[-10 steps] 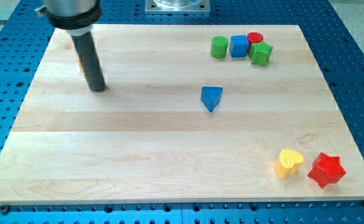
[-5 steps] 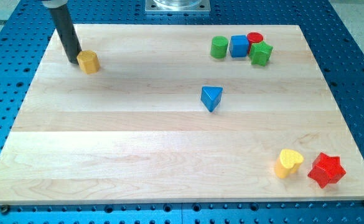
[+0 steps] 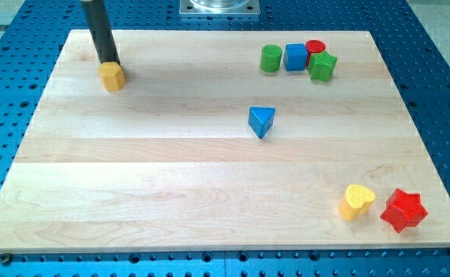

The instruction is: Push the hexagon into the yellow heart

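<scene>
My tip (image 3: 108, 61), a matte dark rod with no end effector to open or close, touches the yellow hexagon's (image 3: 112, 76) far side on the pale wood-grain table (image 3: 171, 177), upper left. The glossy yellow heart (image 3: 357, 201) sits lower right, well apart.

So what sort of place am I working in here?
Probably a robotics lab bench: a wooden board sits on a blue perforated table, scattered with small coloured blocks like the yellow hexagon and yellow heart. My tip sits against the far side of the hexagon.
</scene>
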You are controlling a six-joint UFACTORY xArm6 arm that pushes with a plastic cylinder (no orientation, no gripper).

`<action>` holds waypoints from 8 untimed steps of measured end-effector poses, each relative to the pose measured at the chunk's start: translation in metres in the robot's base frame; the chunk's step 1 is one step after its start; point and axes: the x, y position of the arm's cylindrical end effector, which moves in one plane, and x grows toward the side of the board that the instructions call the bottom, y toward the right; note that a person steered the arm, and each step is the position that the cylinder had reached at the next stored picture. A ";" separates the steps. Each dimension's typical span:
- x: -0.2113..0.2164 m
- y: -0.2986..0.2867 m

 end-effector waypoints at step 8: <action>0.094 -0.022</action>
